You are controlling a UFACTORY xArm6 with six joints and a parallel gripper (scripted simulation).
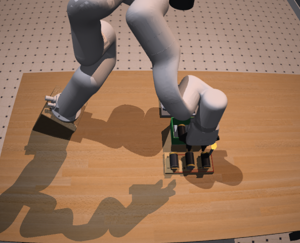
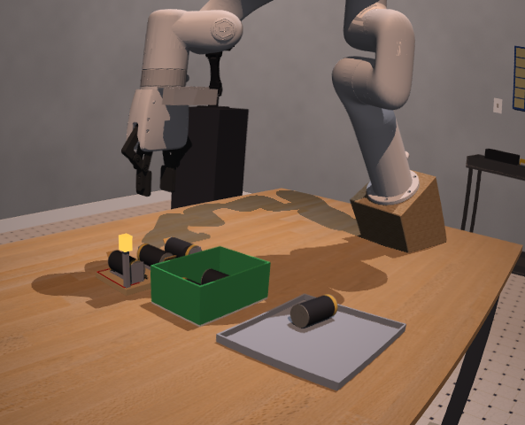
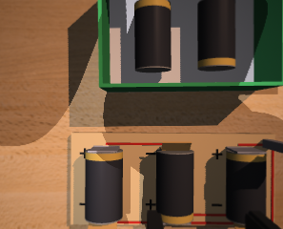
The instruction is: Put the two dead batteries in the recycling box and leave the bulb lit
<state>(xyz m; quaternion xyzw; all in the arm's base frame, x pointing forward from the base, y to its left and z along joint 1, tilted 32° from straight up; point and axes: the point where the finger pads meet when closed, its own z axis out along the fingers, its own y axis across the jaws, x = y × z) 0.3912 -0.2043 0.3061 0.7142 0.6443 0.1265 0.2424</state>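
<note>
My gripper (image 1: 196,149) (image 2: 156,189) (image 3: 205,220) is partly open and empty, above the holder board (image 1: 166,164) (image 3: 90,138). Three batteries sit in its holders: left (image 1: 173,161) (image 3: 104,188), middle (image 1: 189,159) (image 3: 174,183) and right (image 1: 205,160) (image 3: 243,186). The left and right ones have gold ends at their + marks; the middle one is turned the other way, gold at its +. The bulb (image 1: 213,146) (image 2: 125,242) glows yellow. The green box (image 2: 175,292) (image 3: 193,86) stands upright with two batteries (image 3: 152,40) (image 3: 216,35) inside. The sixth battery (image 2: 312,311) lies on the grey tray (image 2: 335,351).
The box stands close behind the holder board, between it and the tray. The bulb post (image 1: 211,151) (image 2: 126,269) rises at the board's right back corner in the top view. The arm hides part of the box and tray there.
</note>
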